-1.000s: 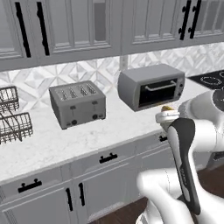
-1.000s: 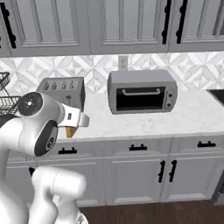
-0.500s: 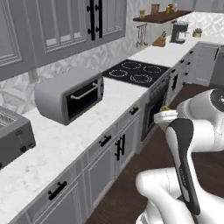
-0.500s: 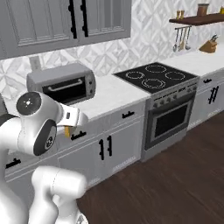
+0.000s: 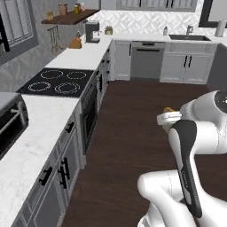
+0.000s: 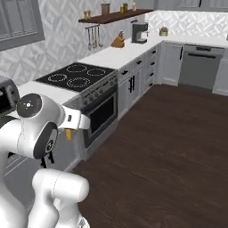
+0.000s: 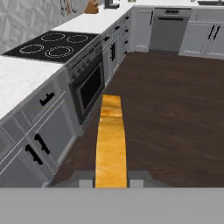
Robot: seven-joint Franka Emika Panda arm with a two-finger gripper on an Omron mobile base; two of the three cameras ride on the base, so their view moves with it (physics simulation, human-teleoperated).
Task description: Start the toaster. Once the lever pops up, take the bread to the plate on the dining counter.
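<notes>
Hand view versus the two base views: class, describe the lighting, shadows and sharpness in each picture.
Hand view: flat, even light, the bread bright golden and edge-on, its near end soft. Left base view: slightly blurred, the cooktop matte, no hard shadows on the dark floor. Right base view: soft too, mild shading under the wall shelf.

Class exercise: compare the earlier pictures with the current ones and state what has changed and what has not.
The base has turned away from the toaster counter: the views now look past the stove and down the dark floor. That is camera motion, not things moving. The tool stays shut on the bread, arm still folded close.
</notes>
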